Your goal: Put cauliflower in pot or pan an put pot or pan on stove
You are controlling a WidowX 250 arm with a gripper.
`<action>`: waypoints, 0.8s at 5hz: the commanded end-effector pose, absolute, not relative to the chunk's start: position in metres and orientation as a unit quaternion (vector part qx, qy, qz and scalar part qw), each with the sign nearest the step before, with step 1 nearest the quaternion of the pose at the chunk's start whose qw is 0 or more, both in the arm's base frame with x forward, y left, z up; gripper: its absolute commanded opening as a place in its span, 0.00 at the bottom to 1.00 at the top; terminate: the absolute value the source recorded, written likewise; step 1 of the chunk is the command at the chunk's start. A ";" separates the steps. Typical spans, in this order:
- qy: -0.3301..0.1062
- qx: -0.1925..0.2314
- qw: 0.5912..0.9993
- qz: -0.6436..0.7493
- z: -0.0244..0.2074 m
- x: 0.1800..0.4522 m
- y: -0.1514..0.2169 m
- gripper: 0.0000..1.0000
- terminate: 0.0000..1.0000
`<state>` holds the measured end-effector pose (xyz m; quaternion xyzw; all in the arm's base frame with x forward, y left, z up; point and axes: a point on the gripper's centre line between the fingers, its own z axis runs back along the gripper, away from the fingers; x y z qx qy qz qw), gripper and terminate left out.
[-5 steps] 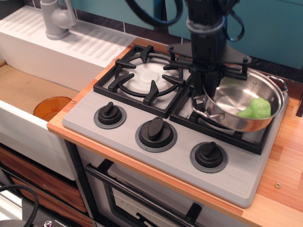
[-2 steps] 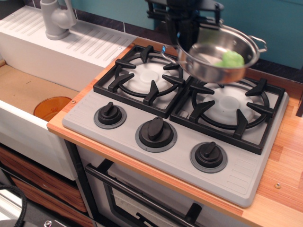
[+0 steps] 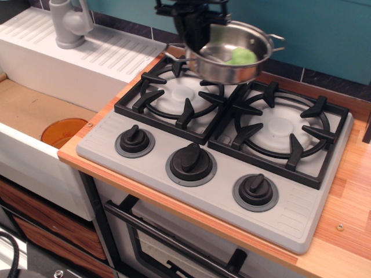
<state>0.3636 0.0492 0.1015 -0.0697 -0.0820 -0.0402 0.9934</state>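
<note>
steel pot (image 3: 229, 53) held aloft over far edge of left burner grate (image 3: 177, 97), end effector (image 3: 194, 32) clamped on its left rim, green cauliflower (image 3: 242, 56) inside pot, grey stove (image 3: 174, 191) on wooden worktop (image 3: 342, 231)

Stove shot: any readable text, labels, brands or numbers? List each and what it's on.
None readable.
The stove has no print on its grey panel; its three knobs show no markings.
The pot, held up by the gripper with the cauliflower inside, carries no brand or stamp.
The faucet and the orange drain are also plain.
</note>
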 end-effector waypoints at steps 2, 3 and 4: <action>-0.133 -0.079 0.986 -0.054 0.082 0.389 0.092 0.00 0.00; -0.137 -0.078 0.986 -0.056 0.072 0.386 0.101 0.00 0.00; -0.138 -0.082 0.985 -0.058 0.065 0.384 0.106 0.00 0.00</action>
